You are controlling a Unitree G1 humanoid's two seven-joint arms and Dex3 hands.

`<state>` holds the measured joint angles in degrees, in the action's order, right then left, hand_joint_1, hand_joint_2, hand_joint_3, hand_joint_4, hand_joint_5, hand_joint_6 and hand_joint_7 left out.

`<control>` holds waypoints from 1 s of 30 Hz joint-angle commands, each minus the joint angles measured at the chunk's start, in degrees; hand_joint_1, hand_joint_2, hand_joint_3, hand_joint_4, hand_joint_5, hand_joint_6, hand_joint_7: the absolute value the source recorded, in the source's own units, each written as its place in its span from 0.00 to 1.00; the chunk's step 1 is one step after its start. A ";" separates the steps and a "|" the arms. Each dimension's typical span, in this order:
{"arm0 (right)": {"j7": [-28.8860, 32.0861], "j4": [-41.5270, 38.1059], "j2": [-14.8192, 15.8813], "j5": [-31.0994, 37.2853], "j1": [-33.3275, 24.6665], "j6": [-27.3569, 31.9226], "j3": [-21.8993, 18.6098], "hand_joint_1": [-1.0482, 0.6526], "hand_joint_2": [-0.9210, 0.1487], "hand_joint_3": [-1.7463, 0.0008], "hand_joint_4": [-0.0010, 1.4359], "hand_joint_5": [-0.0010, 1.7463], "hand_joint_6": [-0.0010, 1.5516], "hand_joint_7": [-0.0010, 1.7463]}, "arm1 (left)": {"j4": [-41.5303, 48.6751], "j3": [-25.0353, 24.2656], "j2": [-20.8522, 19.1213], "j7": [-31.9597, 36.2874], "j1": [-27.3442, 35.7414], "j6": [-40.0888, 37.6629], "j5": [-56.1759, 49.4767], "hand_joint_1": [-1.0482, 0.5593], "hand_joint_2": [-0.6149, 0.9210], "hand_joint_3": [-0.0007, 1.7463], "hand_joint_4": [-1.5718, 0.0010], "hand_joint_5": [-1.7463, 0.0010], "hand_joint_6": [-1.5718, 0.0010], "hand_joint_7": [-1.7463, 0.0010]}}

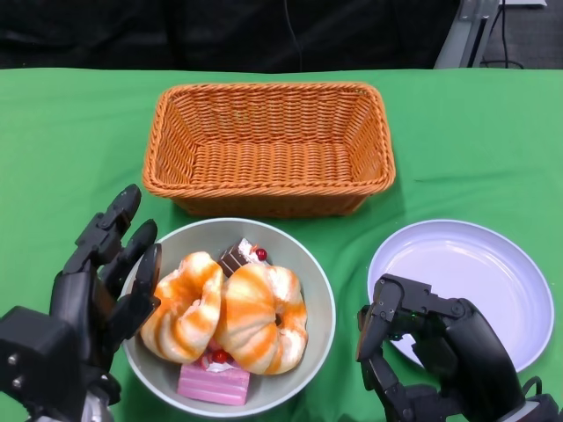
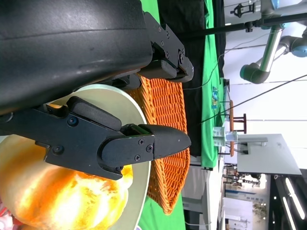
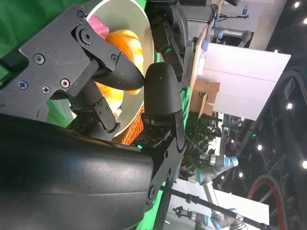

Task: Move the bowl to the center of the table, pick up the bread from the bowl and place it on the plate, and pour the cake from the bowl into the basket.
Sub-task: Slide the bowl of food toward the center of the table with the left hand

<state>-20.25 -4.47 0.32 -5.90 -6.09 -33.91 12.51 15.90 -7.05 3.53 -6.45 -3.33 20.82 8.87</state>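
Note:
The grey bowl (image 1: 308,264) sits at the table's front centre. It holds two orange-striped breads (image 1: 255,321), a pink cake (image 1: 214,384) and a chocolate cake (image 1: 237,258). My left hand (image 1: 97,281) stands against the bowl's left side with its fingers spread; in the left wrist view one finger (image 2: 144,143) lies over the bowl rim (image 2: 141,182) above the bread (image 2: 57,201). It holds nothing. My right hand (image 1: 431,352) hangs between the bowl and the white plate (image 1: 475,272), fingers bent downward and closed, empty. The right wrist view shows the bowl (image 3: 127,19) and bread (image 3: 125,40) beyond its fingers (image 3: 160,91).
An orange wicker basket (image 1: 268,145) stands just behind the bowl, with nothing in it. The plate at the front right is bare. Green cloth (image 1: 70,132) covers the table. Robot arms and stands are visible in the room beyond.

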 commanded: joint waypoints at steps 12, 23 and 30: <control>0.37 -0.23 -0.38 -0.23 0.35 0.00 -0.08 0.50 0.51 0.24 0.61 1.00 0.44 0.93 | 1.43 1.82 1.07 1.05 -2.03 3.41 -2.24 0.28 1.00 0.33 0.74 0.99 0.77 0.99; 1.40 -0.50 -0.87 1.06 0.25 -1.17 -0.25 0.50 0.50 0.24 0.61 1.00 0.44 0.94 | 7.06 2.41 1.03 1.31 -4.39 7.62 -4.12 0.29 1.00 0.34 0.73 0.99 0.76 0.99; 1.78 -0.35 -1.10 1.08 0.16 -0.72 -0.06 0.50 0.52 0.21 0.62 1.00 0.45 0.94 | 11.14 2.21 1.41 0.32 -6.47 9.77 -2.76 0.29 1.00 0.34 0.73 0.99 0.75 0.99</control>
<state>-18.88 -4.64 -0.90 -4.99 -6.08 -34.41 12.60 25.96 -4.93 5.29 -5.39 -8.96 29.44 5.90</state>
